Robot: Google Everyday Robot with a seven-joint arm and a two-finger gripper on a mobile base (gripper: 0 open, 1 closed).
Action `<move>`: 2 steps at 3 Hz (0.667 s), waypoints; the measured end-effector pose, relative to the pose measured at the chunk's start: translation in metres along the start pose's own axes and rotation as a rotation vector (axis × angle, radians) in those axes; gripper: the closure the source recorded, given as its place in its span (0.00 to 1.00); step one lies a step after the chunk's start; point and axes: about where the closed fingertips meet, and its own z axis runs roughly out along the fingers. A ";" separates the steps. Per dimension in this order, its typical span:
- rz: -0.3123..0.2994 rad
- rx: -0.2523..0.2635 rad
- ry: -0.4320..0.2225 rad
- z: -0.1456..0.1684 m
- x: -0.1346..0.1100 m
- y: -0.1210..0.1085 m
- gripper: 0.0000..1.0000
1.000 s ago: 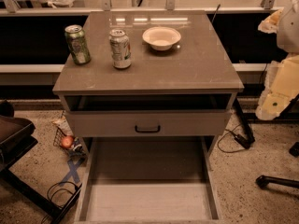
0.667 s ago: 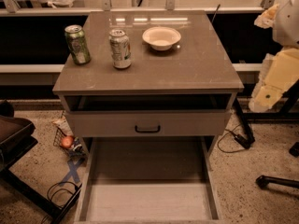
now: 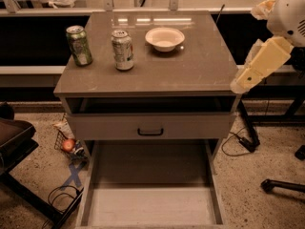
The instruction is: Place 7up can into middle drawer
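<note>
The 7up can [image 3: 123,50] is standing upright on the cabinet top [image 3: 190,73], left of centre and toward the near half. Nothing is touching it.

Handling, as a judgement: it is looking like a thin-walled metal can, light if empty and moderately weighted if full, and which it is cannot be told. The wall is appearing smooth and slippery, and an empty can is likely to dent under a hard squeeze. Taking hold across the mid-body from the side, below the shiny top rim, is appearing the safest option, with the can kept upright.

A darker green can [image 3: 79,45] is standing just to its left, near but apart. It is narrowing the room on that side, so an approach from the right or near side is looking cleaner. A pale bowl [image 3: 165,38] is sitting to the right and slightly farther back, clear of the can.

Below the top, a drawer front with a dark handle [image 3: 150,131] is sitting slightly ajar. Beneath it the middle drawer [image 3: 152,208] is standing pulled out toward the near side, showing a bare floor.

The gripper [image 3: 238,84] is hanging off the cabinet's right edge, well apart from the can. Its fingers are apart.
</note>
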 end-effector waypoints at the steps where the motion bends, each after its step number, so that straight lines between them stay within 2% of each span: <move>1: 0.000 0.000 0.000 0.000 0.000 0.000 0.00; 2: 0.033 0.002 -0.072 0.015 -0.005 0.002 0.00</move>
